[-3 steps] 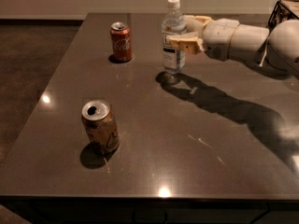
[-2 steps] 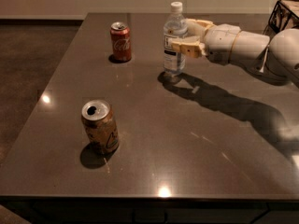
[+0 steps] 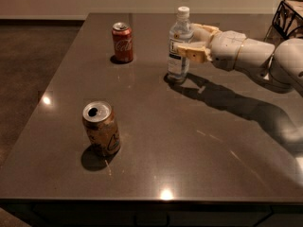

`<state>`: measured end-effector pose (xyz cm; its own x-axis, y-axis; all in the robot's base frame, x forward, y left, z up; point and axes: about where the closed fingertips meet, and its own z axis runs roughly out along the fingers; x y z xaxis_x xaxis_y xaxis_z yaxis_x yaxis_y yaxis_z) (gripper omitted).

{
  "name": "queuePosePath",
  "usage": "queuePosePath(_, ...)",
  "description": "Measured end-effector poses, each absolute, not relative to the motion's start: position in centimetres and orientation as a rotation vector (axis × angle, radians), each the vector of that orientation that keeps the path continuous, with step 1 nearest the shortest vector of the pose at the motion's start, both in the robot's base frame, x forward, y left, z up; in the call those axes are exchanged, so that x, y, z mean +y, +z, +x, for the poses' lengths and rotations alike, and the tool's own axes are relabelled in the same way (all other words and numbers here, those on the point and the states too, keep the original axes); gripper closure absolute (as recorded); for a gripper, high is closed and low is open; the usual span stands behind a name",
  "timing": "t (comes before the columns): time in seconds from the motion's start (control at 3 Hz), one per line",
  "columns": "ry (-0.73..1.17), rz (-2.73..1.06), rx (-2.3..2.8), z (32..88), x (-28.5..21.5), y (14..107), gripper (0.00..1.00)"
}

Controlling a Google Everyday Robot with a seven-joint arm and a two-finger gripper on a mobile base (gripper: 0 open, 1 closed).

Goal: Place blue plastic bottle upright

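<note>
Camera view: claw [image 3: 189, 40] at upright blue plastic bottle [image 3: 177, 65], grip indiscernible.

Blue plastic bottle [image 3: 178, 64]: clear bluish, white cap + label, upright, w/ end effector [image 3: 188, 40] just beside.

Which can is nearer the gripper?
The red cola can, back left; the gripper is at the blue plastic bottle, also at the back. The gold-brown can sits near the front edge.
</note>
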<state>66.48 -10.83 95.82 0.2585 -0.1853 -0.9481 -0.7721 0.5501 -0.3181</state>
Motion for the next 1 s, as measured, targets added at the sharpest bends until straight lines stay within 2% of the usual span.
queuePosePath(0.67,0.507,-0.942,1.254,66.50,-11.16,95.17,0.13)
queuePosePath(1.0,0.510,-0.945,1.252,66.49,-10.86,95.21,0.00)
